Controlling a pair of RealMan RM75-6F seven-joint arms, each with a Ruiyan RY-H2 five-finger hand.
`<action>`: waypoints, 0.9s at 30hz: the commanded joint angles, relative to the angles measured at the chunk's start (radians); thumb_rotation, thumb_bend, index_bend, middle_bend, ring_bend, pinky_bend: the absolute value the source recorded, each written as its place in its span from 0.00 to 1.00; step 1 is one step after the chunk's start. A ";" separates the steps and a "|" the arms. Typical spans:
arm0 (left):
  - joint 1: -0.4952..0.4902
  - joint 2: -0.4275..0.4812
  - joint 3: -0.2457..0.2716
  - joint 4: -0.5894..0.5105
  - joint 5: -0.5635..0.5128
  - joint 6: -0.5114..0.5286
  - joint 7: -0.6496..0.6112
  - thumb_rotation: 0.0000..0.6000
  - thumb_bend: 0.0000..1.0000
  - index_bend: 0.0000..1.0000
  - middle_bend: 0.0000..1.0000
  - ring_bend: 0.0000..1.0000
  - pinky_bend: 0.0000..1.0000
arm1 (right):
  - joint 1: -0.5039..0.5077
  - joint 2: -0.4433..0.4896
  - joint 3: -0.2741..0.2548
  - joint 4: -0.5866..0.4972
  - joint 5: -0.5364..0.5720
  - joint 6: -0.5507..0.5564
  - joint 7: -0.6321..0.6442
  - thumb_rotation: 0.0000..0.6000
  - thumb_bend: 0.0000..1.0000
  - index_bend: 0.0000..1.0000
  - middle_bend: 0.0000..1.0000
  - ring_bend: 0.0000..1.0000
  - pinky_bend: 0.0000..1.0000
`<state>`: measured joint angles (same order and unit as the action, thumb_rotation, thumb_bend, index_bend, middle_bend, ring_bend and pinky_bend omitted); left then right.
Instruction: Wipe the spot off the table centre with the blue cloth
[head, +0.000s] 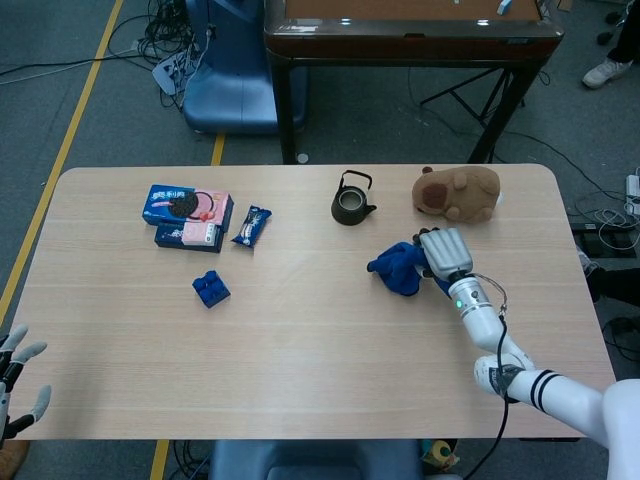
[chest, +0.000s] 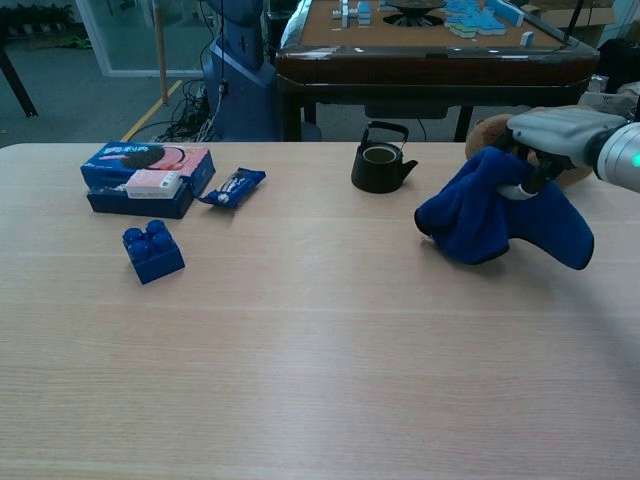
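My right hand (head: 445, 254) (chest: 552, 135) grips the blue cloth (head: 400, 268) (chest: 490, 210) and holds it bunched above the right half of the table (head: 300, 340), its folds drooping toward the wood. No spot is visible on the table centre in either view. My left hand (head: 15, 375) hangs off the table's near left corner with its fingers spread and nothing in it.
A dark teapot (head: 351, 199) (chest: 380, 160) stands behind the cloth. A brown plush toy (head: 458, 193) (chest: 500, 130) lies at the back right. At the left are snack boxes (head: 187, 216) (chest: 140, 178), a snack packet (head: 252, 225) (chest: 232, 186) and a blue brick (head: 211, 290) (chest: 152, 250).
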<state>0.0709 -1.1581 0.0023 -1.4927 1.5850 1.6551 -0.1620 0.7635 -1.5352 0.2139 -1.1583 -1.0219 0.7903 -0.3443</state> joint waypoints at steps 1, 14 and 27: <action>0.000 0.000 0.000 -0.001 -0.001 0.000 0.001 1.00 0.36 0.23 0.05 0.04 0.05 | -0.012 0.025 -0.003 -0.042 -0.017 0.031 0.009 1.00 0.21 0.00 0.02 0.03 0.17; -0.001 0.003 -0.001 -0.004 -0.002 -0.002 0.002 1.00 0.36 0.23 0.05 0.04 0.05 | -0.137 0.173 -0.052 -0.269 -0.125 0.232 0.043 1.00 0.15 0.00 0.10 0.02 0.15; -0.021 0.002 0.000 -0.019 0.007 -0.025 0.028 1.00 0.36 0.23 0.05 0.04 0.05 | -0.370 0.340 -0.167 -0.478 -0.213 0.487 0.051 1.00 0.15 0.00 0.15 0.04 0.15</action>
<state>0.0509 -1.1562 0.0015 -1.5113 1.5910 1.6306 -0.1350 0.4281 -1.2178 0.0700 -1.6129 -1.2088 1.2409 -0.3038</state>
